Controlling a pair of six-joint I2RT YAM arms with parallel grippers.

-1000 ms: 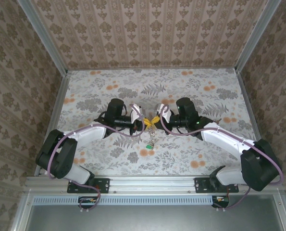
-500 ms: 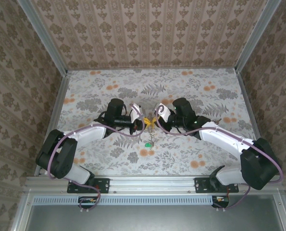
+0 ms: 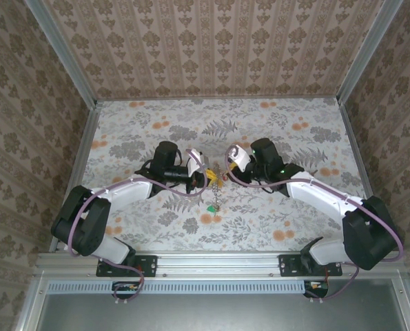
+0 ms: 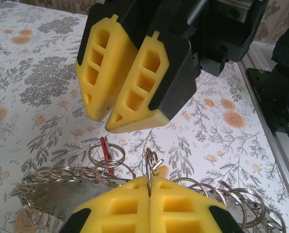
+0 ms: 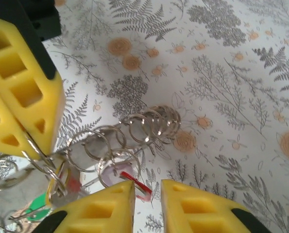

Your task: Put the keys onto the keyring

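My left gripper (image 4: 149, 182) is shut on the keyring (image 4: 148, 165), a thin metal ring pinched edge-on between its yellow pads. A chain of several linked rings (image 5: 144, 127) hangs from it above the floral table. A red key (image 5: 137, 183) hangs on one ring, right at the mouth of my right gripper (image 5: 147, 187), whose fingers stand slightly apart and grip nothing. A green key (image 5: 35, 208) dangles lower in the bunch. In the top view the left gripper (image 3: 206, 178) and right gripper (image 3: 227, 163) face each other mid-table, with the green key (image 3: 210, 207) hanging below them.
The floral table cover (image 3: 273, 131) stretches all round the arms. Patterned walls (image 3: 218, 48) enclose the back and sides, with metal rails along the edges. The right arm's base and the near rail (image 4: 275, 126) lie well in front of the grippers.
The right gripper has opened and drawn back a little to the right, away from the left gripper. The left gripper still pinches the ring in the same spot.
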